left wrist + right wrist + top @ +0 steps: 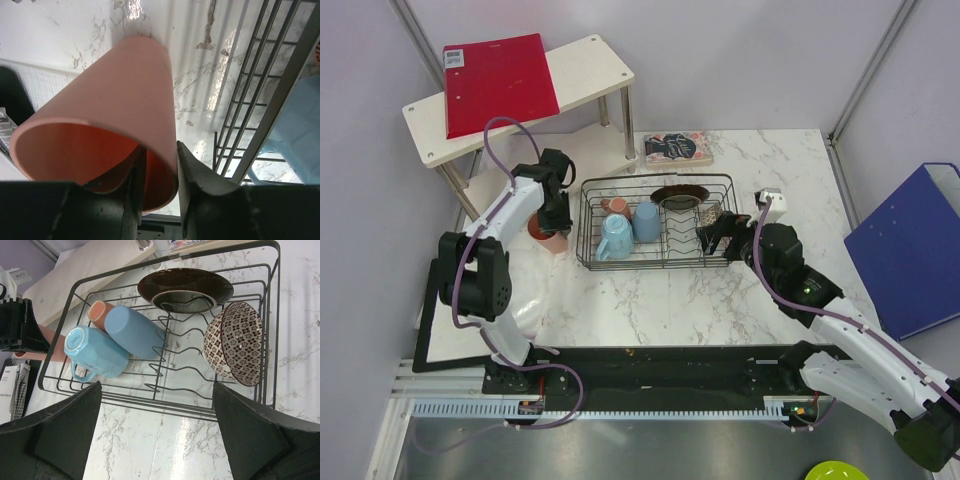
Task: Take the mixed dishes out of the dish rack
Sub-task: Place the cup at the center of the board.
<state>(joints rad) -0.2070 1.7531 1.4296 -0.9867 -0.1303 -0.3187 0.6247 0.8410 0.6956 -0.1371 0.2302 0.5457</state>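
My left gripper (pixel 556 216) is opening on the rim of the salmon-pink tumbler (pixel 548 236), just left of the dish rack (pixel 588 262), low over the table. In the left wrist view one finger is inside the tumbler (pixel 115 110) and one outside. The wire rack (pixel 165 402) holds a light-blue mug (pixel 95 352), a blue cup (pixel 132 330), a small pinkish cup (pixel 99 312), a dark red-brown plate (pixel 185 287) and a red-speckled bowl (pixel 235 342). My right gripper (pixel 720 238) is open and empty at the rack's front right corner, above the bowl (pixel 712 215).
A white two-tier shelf (pixel 590 65) with a red folder (pixel 500 80) stands at the back left. A book (pixel 677 147) lies behind the rack. A blue binder (pixel 910 250) stands at the right. A lime-green dish (pixel 835 472) is at the bottom right.
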